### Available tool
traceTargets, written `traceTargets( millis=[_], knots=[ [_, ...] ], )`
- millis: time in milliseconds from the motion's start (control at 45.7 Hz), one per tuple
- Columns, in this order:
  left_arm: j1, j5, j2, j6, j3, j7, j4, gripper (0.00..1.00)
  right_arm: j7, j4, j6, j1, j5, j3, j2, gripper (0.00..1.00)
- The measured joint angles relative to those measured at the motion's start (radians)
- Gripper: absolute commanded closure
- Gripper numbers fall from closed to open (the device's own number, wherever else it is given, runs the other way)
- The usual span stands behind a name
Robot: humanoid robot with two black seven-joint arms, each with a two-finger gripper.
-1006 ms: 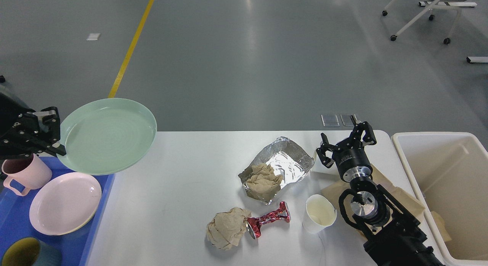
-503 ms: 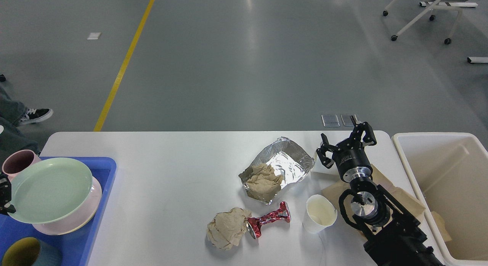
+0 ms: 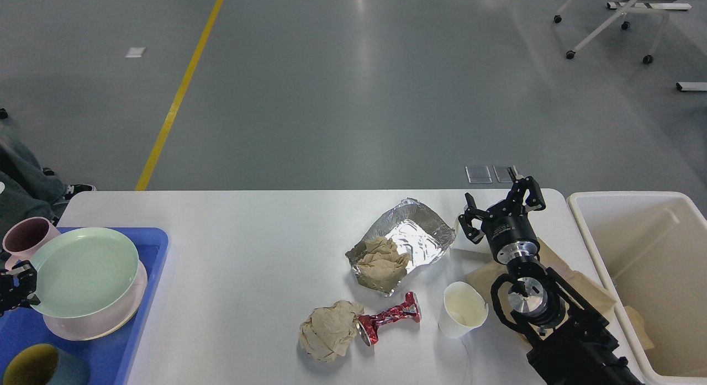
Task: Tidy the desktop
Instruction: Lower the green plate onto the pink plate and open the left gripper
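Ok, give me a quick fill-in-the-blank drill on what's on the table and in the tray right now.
1. The left gripper holds the green plate just above the ____ plate in the blue tray.
2. The crushed red can lies between a crumpled paper ball and a white ____.
3. The crumpled brown paper rests in a tray made of ____.
4. The right gripper hangs ____ with nothing in it.

Missing words: pink; cup; foil; open

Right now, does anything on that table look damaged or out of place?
Yes. A red can lies crushed on its side near the front edge, touching a crumpled paper wad. Behind them, a dented foil tray holds more crumpled paper.
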Motion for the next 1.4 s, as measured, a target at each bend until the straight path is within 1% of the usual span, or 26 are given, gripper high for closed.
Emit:
traceTargets(
  millis=[481,503,547,569,591,634,744,766,788,875,984,1247,1400],
  knots=[
    [0.05,0.001,-0.02,0.019,-0.01,0.003,-0.004,1.0,0.0,-0.001,0.0,0.001,0.0,0.0,0.0,0.0],
    [0.052,0.001,-0.02,0.019,-0.01,0.003,-0.004,0.99,0.0,-0.001,0.0,0.001,0.0,0.0,0.0,0.0],
    [0.054,0.001,-0.019,0.022,-0.011,0.004,-0.004,0.94,0.0,-0.001,0.0,0.001,0.0,0.0,0.0,0.0],
    [0.055,0.001,-0.019,0.024,-0.012,0.005,-0.004,0.9,0.0,-0.001,0.0,0.001,0.0,0.0,0.0,0.0],
    [0.056,0.001,-0.019,0.027,-0.012,0.005,-0.005,0.82,0.0,-0.001,0.0,0.001,0.0,0.0,0.0,0.0],
    [0.056,0.001,-0.019,0.038,-0.013,0.006,-0.007,0.64,0.0,-0.001,0.0,0.001,0.0,0.0,0.0,0.0],
    [0.057,0.002,-0.018,0.089,-0.013,0.007,-0.009,0.25,0.0,-0.001,0.0,0.001,0.0,0.0,0.0,0.0],
    [0.057,0.002,-0.018,0.102,-0.013,0.007,-0.01,0.18,0.0,-0.001,0.0,0.001,0.0,0.0,0.0,0.0],
    [0.057,0.002,-0.018,0.114,-0.014,0.007,-0.01,0.14,0.0,-0.001,0.0,0.001,0.0,0.0,0.0,0.0],
    [0.057,0.007,-0.019,0.163,-0.014,0.007,-0.011,0.13,0.0,-0.001,0.0,0.001,0.0,0.0,0.0,0.0],
    [0.053,0.012,-0.018,0.183,-0.014,0.007,-0.031,0.08,0.0,-0.001,0.0,0.001,0.0,0.0,0.0,0.0],
    [0.033,0.013,-0.009,0.182,-0.016,0.007,-0.058,0.04,0.0,-0.001,0.0,0.001,0.0,0.0,0.0,0.0],
    [-0.043,0.015,0.024,0.172,-0.016,0.007,-0.059,0.04,0.0,-0.001,0.0,0.001,0.0,0.0,0.0,0.0]
  ],
)
